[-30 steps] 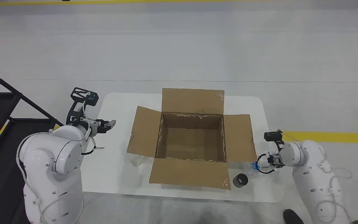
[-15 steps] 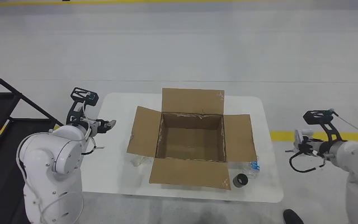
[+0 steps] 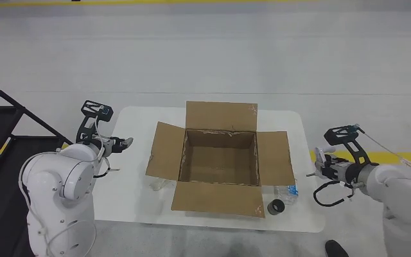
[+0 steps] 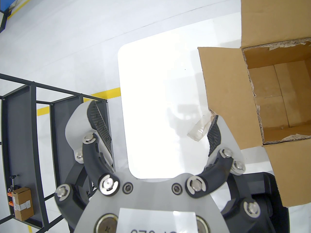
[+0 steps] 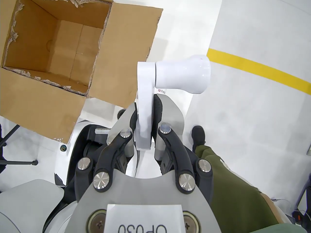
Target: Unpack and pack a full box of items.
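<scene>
Right gripper [image 5: 145, 115] swung off table [image 3: 282, 122], now returning, clamped on white flared fitting [image 5: 182, 77]. Left gripper [image 4: 154, 115] spread, empty. Clear cardboard box [image 3: 221, 119] flap; release low inside.

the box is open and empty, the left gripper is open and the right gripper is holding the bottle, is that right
Not quite: the right gripper is shut on a white part, not the bottle, as the right wrist view shows. The bottle lies on the table by the box's front flap. The box is open and empty, and the left gripper is open.
</scene>
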